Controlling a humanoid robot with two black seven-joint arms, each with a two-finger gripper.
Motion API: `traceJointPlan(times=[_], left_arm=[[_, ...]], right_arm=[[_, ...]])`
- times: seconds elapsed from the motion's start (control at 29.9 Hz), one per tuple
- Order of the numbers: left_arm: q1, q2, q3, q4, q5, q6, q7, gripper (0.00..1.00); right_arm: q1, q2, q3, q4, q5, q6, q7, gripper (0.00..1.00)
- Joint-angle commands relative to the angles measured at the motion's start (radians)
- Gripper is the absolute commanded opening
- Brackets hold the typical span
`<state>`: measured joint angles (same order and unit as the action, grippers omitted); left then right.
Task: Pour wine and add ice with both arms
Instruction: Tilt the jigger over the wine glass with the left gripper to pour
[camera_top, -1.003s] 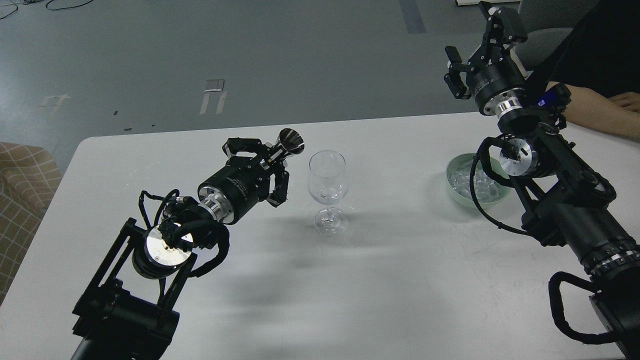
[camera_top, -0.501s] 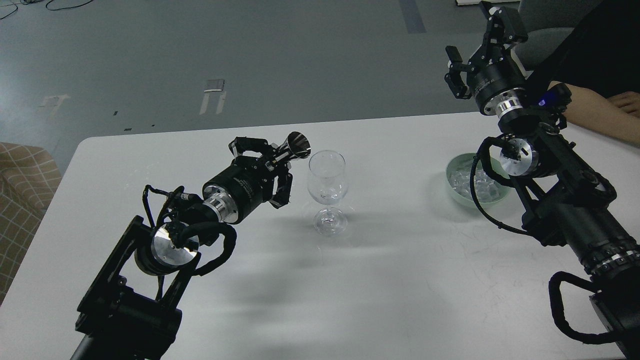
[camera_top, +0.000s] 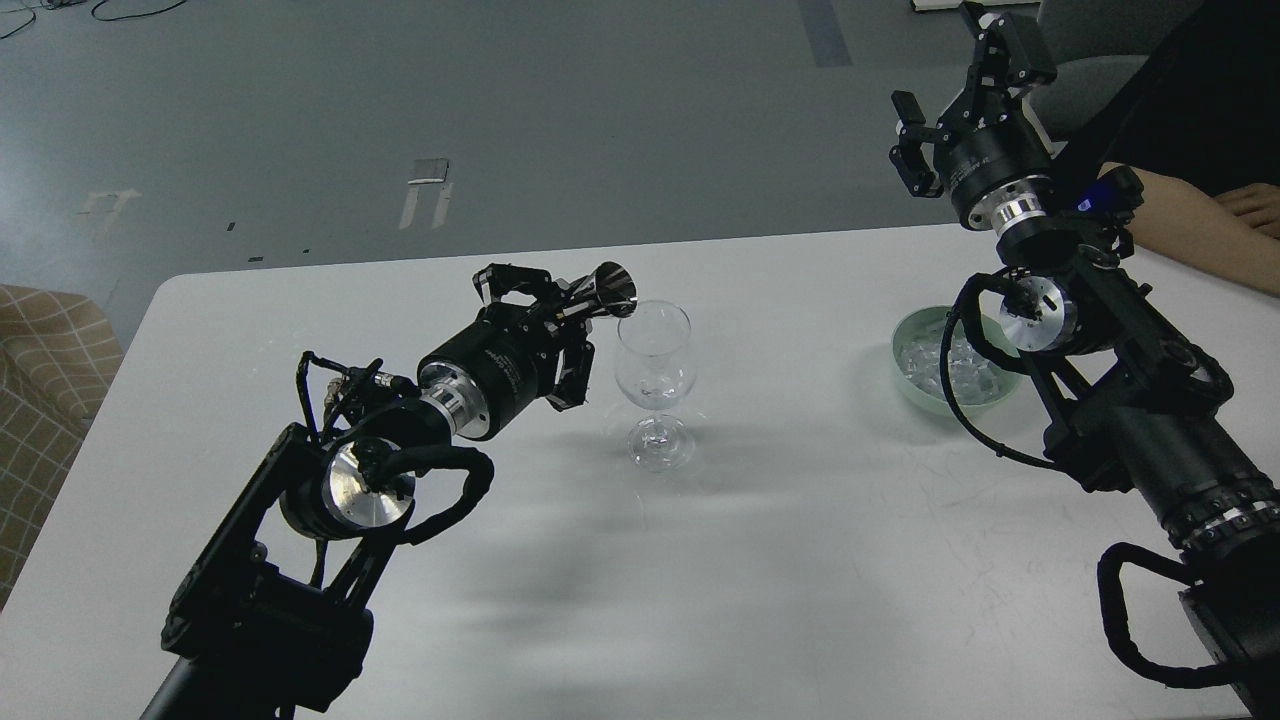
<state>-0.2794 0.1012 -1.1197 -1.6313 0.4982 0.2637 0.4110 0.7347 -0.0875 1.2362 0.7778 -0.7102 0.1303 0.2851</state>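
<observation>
A clear stemmed wine glass (camera_top: 655, 360) stands upright mid-table. My left arm (camera_top: 300, 560) reaches in from the lower left. Its gripper (camera_top: 555, 325) is shut on a small shiny metal cone-shaped cup (camera_top: 608, 288). The cup lies tilted on its side, its mouth right at the glass's left rim. Any wine is hidden from me, and the glass looks empty. The ice (camera_top: 935, 365) lies as clear cubes in a pale green bowl (camera_top: 903, 372) at the right. My right arm (camera_top: 1150, 420) crosses in front of the bowl. Its gripper (camera_top: 955, 90) hangs high above the table's far edge, open and empty.
The white table (camera_top: 800, 560) spans the view. A person's bare forearm (camera_top: 1190, 225) rests on its far right corner, close behind my right arm. A plaid seat (camera_top: 50, 350) stands off the left edge. Grey floor lies beyond.
My left gripper has carried the metal cup a little rightward, from just left of the glass to its rim. The right arm has hardly moved.
</observation>
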Motion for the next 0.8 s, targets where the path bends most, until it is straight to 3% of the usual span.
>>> traceJointPlan(times=[0.0,0.77], left_arm=[[-0.004,0.003,0.015,0.001,0.038,-0.001,0.0,0.0],[-0.035,0.022,0.043,-0.001,0.212,-0.011,0.009,0.0]], right_arm=[[0.0,0.0,0.0,0.0,0.0,0.0,0.0,1.0],[-0.005,0.0,0.0,0.0,0.0,0.0,0.0,1.0]])
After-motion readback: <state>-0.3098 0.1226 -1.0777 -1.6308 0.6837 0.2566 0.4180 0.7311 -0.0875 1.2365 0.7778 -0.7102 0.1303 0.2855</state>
